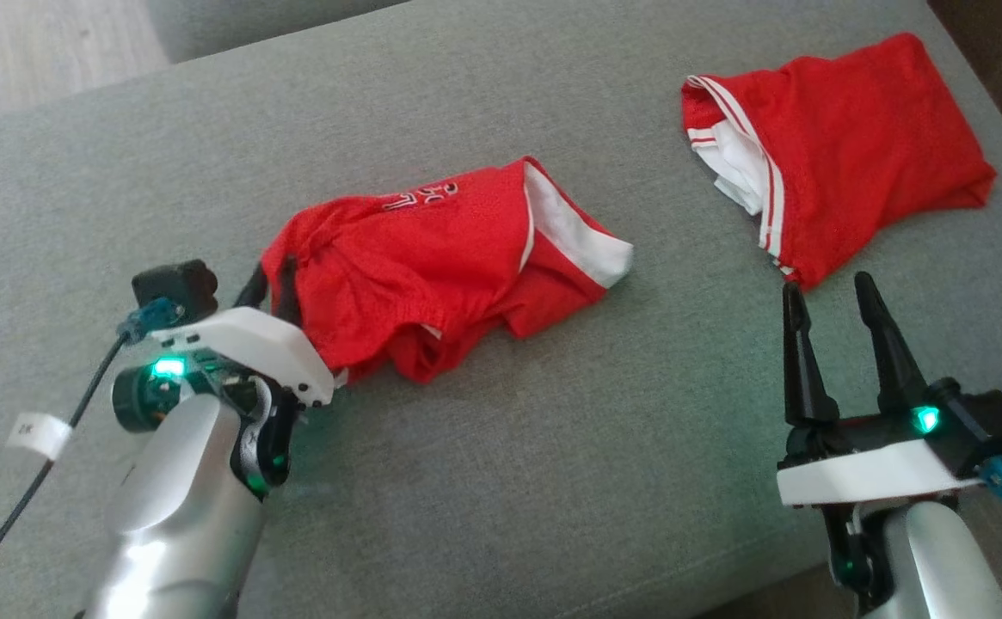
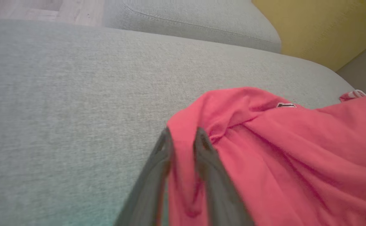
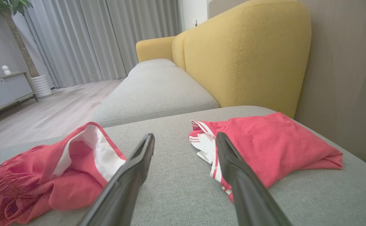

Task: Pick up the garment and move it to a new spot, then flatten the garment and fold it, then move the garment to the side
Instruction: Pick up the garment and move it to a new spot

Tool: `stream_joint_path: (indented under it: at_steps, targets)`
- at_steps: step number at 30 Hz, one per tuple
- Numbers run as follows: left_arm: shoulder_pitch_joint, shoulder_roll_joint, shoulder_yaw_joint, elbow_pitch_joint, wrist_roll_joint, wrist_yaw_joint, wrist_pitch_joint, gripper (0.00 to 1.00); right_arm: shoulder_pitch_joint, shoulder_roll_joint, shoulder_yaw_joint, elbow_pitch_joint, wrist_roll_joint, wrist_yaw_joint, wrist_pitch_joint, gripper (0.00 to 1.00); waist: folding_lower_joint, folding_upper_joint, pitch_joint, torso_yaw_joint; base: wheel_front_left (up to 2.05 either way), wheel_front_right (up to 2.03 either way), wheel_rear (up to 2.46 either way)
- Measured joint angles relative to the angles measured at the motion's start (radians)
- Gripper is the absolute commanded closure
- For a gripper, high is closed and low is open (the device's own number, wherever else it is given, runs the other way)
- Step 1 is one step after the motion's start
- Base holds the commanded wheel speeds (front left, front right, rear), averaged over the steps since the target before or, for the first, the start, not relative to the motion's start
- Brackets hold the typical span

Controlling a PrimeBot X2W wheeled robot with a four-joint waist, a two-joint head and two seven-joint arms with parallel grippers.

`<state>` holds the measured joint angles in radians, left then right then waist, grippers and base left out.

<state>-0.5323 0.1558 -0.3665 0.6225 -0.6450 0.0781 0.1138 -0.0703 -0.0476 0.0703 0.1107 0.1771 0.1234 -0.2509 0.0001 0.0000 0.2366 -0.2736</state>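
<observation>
Though plain grey, cushion [image 3: 176, 188] under red garment [image 3: 38, 179]; yellow backrest [image 3: 248, 53], curtains [image 3: 91, 37] beyond.

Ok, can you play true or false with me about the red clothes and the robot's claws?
1. Two red garments lie on the grey sofa seat. True: a crumpled garment and a folded garment.
2. The right claw is holding the folded garment. False: it is open and empty, just short of that garment.
3. Red cloth of the crumpled garment sits inside the left claw, between its fingers. True.
4. The backrest behind the seat is blue. False: it is yellow.
</observation>
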Motion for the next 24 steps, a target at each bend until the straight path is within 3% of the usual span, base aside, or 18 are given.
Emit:
stream_joint_path:
  at_steps: [6, 11, 24]
  targets:
    - [-0.001, 0.004, -0.01, 0.016, 0.039, -0.029, -0.153, 0.0, 0.002, 0.0, -0.019, 0.003, -0.016, 0.0, 0.0, 0.0, 0.0, 0.0, -0.028, 0.03, 0.0, 0.0, 0.0]
    - [0.066, 0.009, -0.009, -0.101, 0.056, -0.032, -0.284, 0.0, 0.034, 0.0, -0.065, -0.014, -0.048, 0.0, 0.0, 0.0, -0.0001, 0.0, -0.07, 0.069, 0.0, 0.0, 0.0]
    - [0.506, 0.03, 0.02, -0.401, 0.197, 0.082, -0.363, 0.0, 0.129, 0.002, -0.175, -0.017, -0.144, 0.0, 0.0, 0.0, -0.0003, 0.0, -0.171, 0.209, 0.0, 0.0, 0.0]
